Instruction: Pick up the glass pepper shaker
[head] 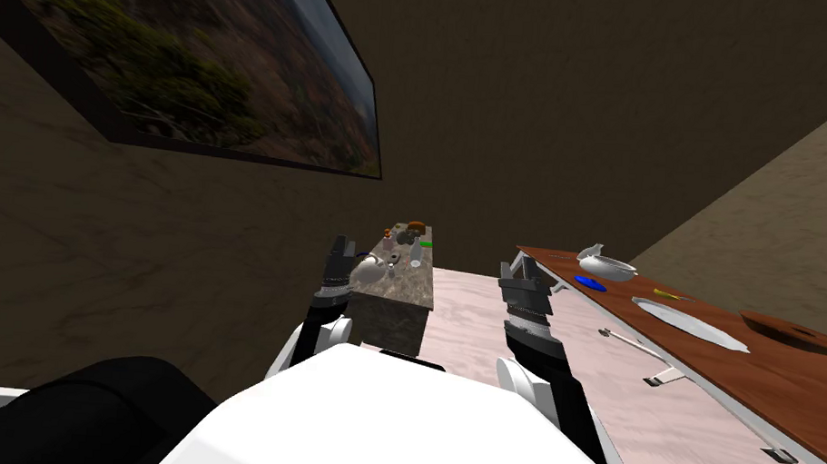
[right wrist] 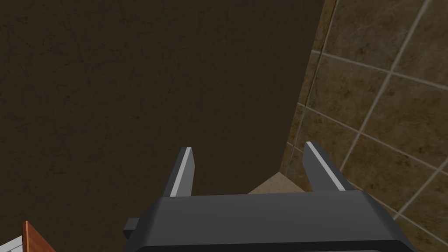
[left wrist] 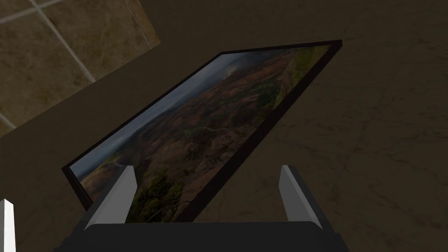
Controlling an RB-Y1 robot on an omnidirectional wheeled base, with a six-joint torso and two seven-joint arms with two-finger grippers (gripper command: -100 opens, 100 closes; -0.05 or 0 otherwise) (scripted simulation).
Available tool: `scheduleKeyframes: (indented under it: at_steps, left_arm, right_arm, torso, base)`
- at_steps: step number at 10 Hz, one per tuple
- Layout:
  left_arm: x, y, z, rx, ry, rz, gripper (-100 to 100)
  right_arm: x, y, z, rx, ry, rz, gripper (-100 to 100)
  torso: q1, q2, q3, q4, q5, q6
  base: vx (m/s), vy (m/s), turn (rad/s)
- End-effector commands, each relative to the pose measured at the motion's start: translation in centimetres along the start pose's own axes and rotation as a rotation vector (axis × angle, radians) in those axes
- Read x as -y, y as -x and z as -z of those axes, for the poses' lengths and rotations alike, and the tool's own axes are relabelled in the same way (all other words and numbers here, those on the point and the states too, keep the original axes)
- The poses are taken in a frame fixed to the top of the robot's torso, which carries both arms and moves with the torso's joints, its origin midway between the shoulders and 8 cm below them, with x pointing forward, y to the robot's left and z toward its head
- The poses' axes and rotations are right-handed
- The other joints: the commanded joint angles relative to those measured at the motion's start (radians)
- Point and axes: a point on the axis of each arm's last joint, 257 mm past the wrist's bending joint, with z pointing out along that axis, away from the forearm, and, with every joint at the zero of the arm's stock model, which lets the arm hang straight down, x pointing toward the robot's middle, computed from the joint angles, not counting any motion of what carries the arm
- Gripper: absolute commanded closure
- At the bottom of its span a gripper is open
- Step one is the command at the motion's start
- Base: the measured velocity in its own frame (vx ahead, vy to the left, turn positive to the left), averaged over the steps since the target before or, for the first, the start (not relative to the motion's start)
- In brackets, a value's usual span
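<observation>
**Holdings, largest first**

1. Framed landscape picture (head: 187, 63): hung on the dark brown wall to the left, higher than everything else listed.
2. Long brown table (head: 756, 376): stood to the right. Its grey-rimmed long edge bordered the floor strip. It carried a grey platter (head: 689, 323), a white bowl (head: 607, 266) and a blue disc (head: 590, 282), all well apart from the block.
3. Floor (head: 469, 329): pale pink and marbled, a broad strip between the table edge and the block.
4. Stone-patterned block (head: 394, 310): stood straight ahead with its narrow end toward the robot. Its left side lay near the wall and its right side bordered the floor strip. Small things crowded its top.
5. Right gripper (head: 518, 270) (right wrist: 251, 170): raised over the floor strip between block and table, fingers apart and holding nothing.
6. Left gripper (head: 340, 249) (left wrist: 205, 192): raised beside the block's near left corner, fingers apart and holding nothing.
7. Silvery kettle (head: 369, 270): sat on the block's near left part, just beside the left gripper.
8. Pepper shaker (head: 416, 254): taken to be the slim, pale grey, bottle-shaped piece with a narrower top. It stood upright near the block's right edge, about midway along the top. A green thing (head: 425, 243) lay just beyond it. It stood apart from both grippers and was too small to show finer detail.
</observation>
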Motion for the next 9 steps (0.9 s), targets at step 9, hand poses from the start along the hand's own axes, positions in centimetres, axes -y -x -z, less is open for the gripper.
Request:
scheduleKeyframes:
  at_steps: [9]
  left_arm:
    - [-10.6,1.6,7.1,-0.214,0.373,0.002,-100]
  right_arm:
    - [0.0,0.0,0.0,0.0,0.0,0.0,0]
  torso:
    - [-0.012,0.001,0.0,0.0,-0.003,0.0]
  base:
    - [0.007,-0.125,-0.017]
